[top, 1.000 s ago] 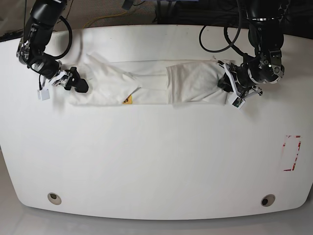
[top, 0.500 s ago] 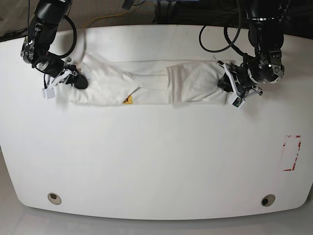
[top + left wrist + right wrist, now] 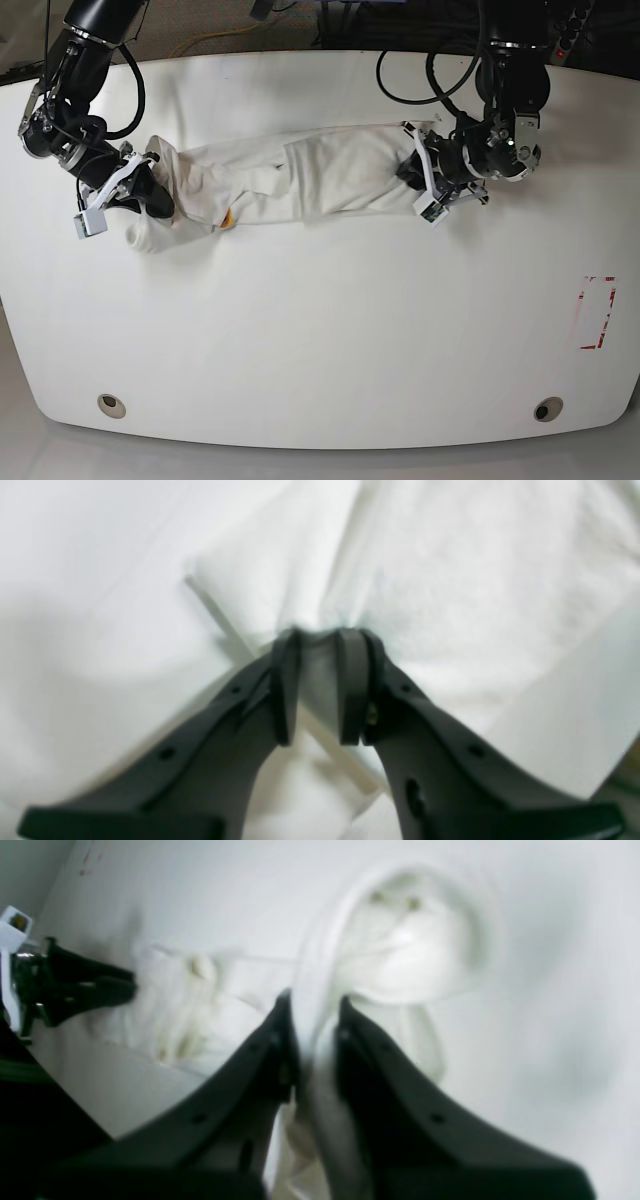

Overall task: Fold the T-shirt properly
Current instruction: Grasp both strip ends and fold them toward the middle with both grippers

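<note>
The white T-shirt lies as a long, bunched band across the far half of the table, with a small orange bit of print showing near its left end. On the view's right, my left gripper is shut on the band's right end. The left wrist view shows cloth pinched between that gripper's black fingers. At the view's left, my right gripper is shut on the other end. Up close, a white fold runs through its narrow gap.
A red-marked rectangle sits near the table's right edge. Two round holes lie near the front corners. Black cables loop behind the left arm at the back edge.
My right gripper has shut on the shirt's left end and risen, moving slightly toward the front. The left gripper has moved left with its end, and the band has shifted left and bunched up.
</note>
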Robot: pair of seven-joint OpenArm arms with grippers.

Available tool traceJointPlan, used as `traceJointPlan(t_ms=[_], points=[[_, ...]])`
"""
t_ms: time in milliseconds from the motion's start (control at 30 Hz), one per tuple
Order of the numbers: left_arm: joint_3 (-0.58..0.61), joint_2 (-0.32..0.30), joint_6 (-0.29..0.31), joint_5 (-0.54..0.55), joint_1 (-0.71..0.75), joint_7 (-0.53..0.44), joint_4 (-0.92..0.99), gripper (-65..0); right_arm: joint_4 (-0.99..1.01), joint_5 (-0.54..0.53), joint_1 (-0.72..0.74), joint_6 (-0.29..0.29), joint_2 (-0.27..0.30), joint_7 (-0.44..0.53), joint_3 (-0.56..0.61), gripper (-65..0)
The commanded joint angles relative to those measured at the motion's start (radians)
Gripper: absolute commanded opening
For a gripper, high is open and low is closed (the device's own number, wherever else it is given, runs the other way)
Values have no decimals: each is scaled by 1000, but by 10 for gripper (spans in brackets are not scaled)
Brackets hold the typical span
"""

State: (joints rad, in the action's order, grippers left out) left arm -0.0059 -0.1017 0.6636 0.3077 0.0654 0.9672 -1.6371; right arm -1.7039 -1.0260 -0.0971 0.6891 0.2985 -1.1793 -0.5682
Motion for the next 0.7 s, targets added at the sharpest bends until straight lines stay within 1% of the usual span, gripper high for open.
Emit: traceJointPlan(t_ms=[0, 133, 233, 367, 433, 567, 667], points=[[-3, 26, -34, 8, -17, -11, -12, -537, -69, -26, 38, 9, 15, 23, 41, -650], [-3, 76, -81, 8, -19, -9, -15, -537, -134, -26, 52, 9, 34, 23, 104, -650], [-3, 105, -101, 8, -37, -7, -12, -537, -186, -26, 50, 9, 35, 17, 130, -650], [-3, 115, -129, 8, -45, 9, -8, -536, -252, -26, 49, 9, 41, 14, 187, -650], [-3, 115, -130, 8, -45, 9, -8, -536, -256, -27, 47, 9, 37, 9, 210, -650], [-3, 124, -130, 8, -40, 9, -8, -536, -259, -27, 50, 9, 31, 8, 302, -650], [-3, 124, -130, 6, -37, 9, -8, -536, -259, -26, 56, 9, 0, 9, 334, -650]])
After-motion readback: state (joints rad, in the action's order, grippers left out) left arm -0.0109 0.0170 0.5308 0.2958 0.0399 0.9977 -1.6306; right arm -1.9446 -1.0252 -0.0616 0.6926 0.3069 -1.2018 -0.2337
